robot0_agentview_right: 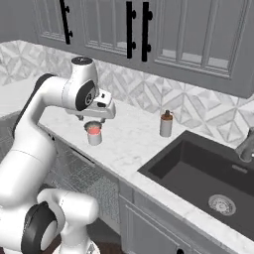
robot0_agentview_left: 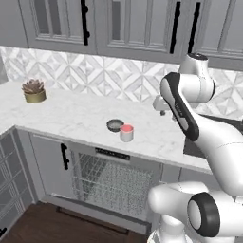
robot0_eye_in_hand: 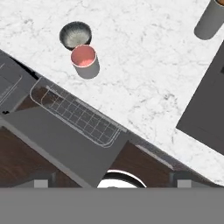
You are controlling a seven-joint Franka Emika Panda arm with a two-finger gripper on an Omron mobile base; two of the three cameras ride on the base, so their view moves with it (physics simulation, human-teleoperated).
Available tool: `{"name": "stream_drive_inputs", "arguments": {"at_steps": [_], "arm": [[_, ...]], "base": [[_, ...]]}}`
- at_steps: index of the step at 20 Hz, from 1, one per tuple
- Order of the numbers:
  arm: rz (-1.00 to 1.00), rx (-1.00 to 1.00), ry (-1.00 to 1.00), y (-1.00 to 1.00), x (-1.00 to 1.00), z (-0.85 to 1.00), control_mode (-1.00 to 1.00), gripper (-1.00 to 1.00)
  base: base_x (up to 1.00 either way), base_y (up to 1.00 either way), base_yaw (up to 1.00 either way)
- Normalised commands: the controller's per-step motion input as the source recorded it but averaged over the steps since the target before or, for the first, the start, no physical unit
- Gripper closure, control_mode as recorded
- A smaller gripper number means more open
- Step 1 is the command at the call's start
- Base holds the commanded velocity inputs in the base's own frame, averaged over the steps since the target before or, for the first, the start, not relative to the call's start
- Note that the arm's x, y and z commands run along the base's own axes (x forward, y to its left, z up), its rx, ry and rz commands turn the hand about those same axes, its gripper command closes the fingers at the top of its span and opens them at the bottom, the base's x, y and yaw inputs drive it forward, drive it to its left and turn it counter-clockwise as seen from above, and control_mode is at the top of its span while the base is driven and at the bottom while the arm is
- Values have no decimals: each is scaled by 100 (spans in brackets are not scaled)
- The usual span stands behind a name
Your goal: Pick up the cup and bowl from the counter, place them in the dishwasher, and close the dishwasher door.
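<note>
Fingers of the white arm's two-finger gripper (robot0_agentview_right: 93, 120) are standing spread wide and grasping nothing, hanging above the worktop close over the cup in the right base view. That open, raised pose is, in my judgement, suiting an approach from above, since both dishes are still waiting to be picked.

The small short grey-white cup with a salmon-red inside (robot0_agentview_left: 126, 133) is standing upright near the front edge of the white marble-look counter (robot0_agentview_left: 76, 118). The shallow dark grey speckled bowl (robot0_agentview_left: 114, 125) is sitting right beside it, touching or nearly so, slightly farther from the front edge. Both are lying directly above the built-in dishwasher with silver wire racks (robot0_agentview_left: 111, 182), which probably keeps the carry short. Its flat grey drop-down door (robot0_eye_in_hand: 65, 146) is hanging open, with a rack drawn out over it in the hand view, ready to receive them.

A tall pump bottle with a tan band (robot0_agentview_right: 165, 124) is standing near the counter's back edge beside the dark sink (robot0_agentview_right: 208, 178). No brand, label or writing is readable anywhere.
</note>
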Motion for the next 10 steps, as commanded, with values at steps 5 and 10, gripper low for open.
{"name": "stream_drive_inputs", "arguments": {"at_steps": [5,10], "arm": [[0,0,0,0,0,0,100,-100],[0,0,0,0,0,0,100,-100]], "base": [[0,-8,58],[0,-27,51]]}}
